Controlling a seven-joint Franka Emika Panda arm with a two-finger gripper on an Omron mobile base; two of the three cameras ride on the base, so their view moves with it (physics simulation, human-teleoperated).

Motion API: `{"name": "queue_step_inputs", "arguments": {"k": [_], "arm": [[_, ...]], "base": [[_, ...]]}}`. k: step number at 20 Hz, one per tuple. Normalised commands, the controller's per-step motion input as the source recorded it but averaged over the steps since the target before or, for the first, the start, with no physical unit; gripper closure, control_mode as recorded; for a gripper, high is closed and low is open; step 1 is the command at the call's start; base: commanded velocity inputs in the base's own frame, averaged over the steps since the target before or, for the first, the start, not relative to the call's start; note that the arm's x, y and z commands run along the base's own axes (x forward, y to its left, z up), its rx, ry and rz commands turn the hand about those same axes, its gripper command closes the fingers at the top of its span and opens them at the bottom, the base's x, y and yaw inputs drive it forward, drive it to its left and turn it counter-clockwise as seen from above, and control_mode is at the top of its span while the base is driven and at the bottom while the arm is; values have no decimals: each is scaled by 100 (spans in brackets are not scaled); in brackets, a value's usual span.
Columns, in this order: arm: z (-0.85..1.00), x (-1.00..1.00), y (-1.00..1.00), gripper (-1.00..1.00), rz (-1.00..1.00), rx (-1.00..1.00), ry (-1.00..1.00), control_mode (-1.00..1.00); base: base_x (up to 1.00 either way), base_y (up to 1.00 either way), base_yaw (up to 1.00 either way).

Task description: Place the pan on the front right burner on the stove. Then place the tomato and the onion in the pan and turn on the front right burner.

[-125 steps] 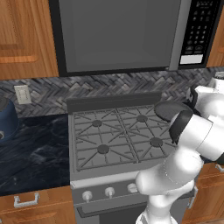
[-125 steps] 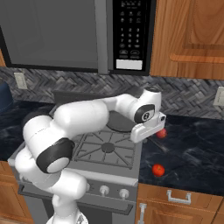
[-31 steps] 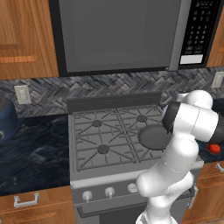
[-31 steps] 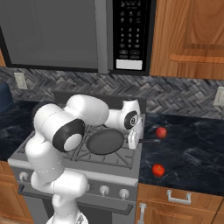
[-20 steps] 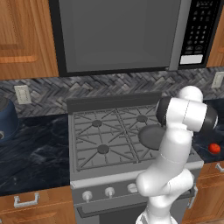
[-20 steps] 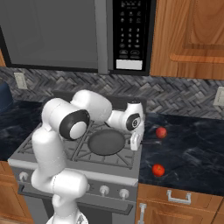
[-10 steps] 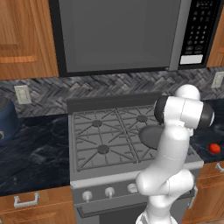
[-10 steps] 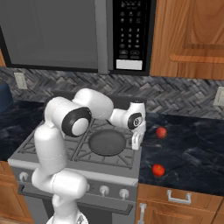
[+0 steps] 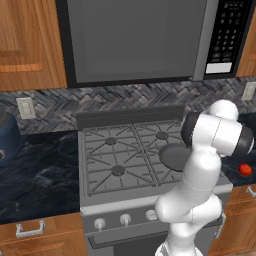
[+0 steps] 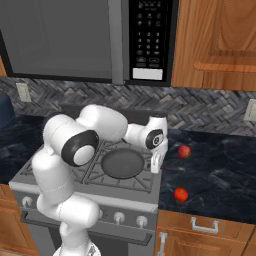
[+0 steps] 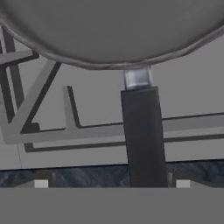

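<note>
The pan [image 10: 122, 163] sits on the stove [image 10: 75, 176] (front right grate).

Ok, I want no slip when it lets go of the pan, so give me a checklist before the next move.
1. Pan over the stove's front right grate: ok.
2. Pan resting fully on the grate: cannot tell.
3. Gripper at the pan handle: ok.
4. Gripper open or shut: cannot tell.
5. Two round red items waiting on the counter: ok.
6. Which one is the onion: cannot tell.
</note>
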Motion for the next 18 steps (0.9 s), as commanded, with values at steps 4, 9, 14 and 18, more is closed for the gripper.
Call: {"name": "queue_step_inputs", "arguments": {"k": [4,9,14,18], "arm": [[53,-2,0,-100,0,0,-11,-100],[51,0,0,-100,0,0,-14,-100],[34,0,-4,-100,-4,3,-11,-100],[27,1,-9,-100,-15,9,-5,-100]], "base": [[0,0,0],[0,0,0],[0,0,0],[0,0,0]]}}
